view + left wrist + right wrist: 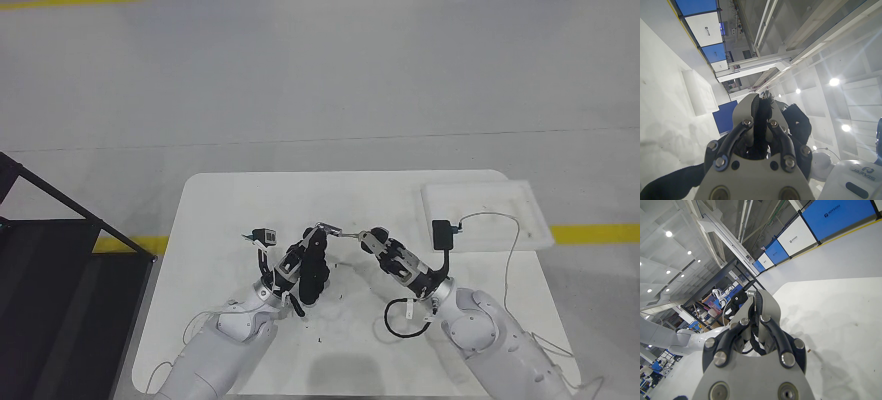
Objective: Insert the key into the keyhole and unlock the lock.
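Apparently left end effector [318, 234] clamps lock [327, 229], right one [366, 238] key [350, 235]; tray [520, 205] apart.

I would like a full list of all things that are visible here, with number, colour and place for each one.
table: one, white, under both arms
tray: one, white, on the table's far right corner
lock: one, silvery, at the left gripper's tips, above the table
key: one, thin, silvery, between the two grippers
rack: one, black, on the floor at the table's left
floor line: one, yellow, on both sides of the table
left gripper: one, grey and black, shut on the lock
right gripper: one, grey and black, shut on the key
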Motion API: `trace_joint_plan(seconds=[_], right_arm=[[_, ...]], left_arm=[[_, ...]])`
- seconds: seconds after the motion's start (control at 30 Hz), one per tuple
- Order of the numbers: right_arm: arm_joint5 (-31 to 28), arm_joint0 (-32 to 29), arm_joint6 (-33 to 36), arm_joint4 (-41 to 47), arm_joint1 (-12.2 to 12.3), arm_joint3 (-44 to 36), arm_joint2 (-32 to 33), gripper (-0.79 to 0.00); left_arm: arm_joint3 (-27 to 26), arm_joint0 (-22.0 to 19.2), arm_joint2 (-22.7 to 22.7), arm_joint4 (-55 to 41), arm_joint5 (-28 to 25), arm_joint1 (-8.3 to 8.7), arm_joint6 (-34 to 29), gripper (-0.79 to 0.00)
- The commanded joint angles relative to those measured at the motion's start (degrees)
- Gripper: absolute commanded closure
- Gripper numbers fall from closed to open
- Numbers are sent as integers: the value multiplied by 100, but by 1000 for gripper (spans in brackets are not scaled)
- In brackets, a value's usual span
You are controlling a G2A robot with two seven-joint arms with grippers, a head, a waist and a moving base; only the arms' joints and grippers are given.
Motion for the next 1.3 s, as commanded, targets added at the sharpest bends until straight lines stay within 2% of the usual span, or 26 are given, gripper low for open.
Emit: trace_joint_plan(seconds=[0.0,1.27], right_arm=[[2,-9,7,-9,-9,-5,12,0],[-41,-100,125,-98,-183,-5,240,0]], left_arm=[[0,0,0,0,0,0,0,0],[0,0,0,0,0,0,0,0]])
